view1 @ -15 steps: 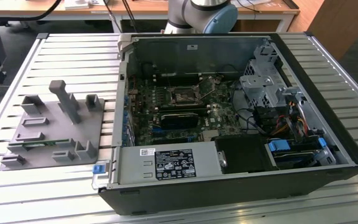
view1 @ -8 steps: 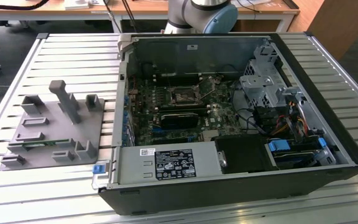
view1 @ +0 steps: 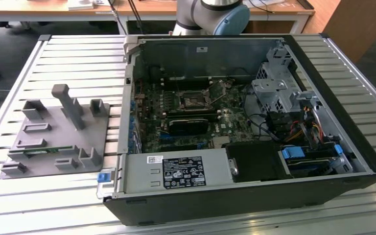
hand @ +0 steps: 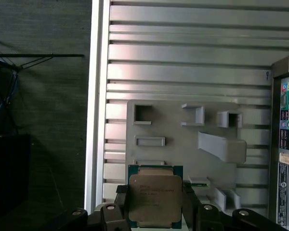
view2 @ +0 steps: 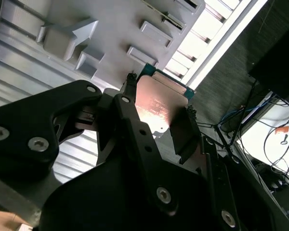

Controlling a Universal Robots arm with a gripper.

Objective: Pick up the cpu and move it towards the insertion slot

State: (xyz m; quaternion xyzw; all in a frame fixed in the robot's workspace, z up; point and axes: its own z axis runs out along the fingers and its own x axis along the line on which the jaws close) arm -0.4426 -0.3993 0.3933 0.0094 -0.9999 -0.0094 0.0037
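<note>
Silvery cpu (hand: 155, 199) is clamped between the fingers (hand: 190, 207), held above the grey fixture plate (hand: 183, 139) at the worktop (hand: 183, 48) edge; insertion slot (view1: 193, 102) not yet reached.

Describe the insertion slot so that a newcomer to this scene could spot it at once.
Find the open black computer case lying on the slatted table, then the motherboard inside it. The insertion slot sits near the board's middle: a square socket with a shiny metal frame, unlike the long black card beside it.
</note>
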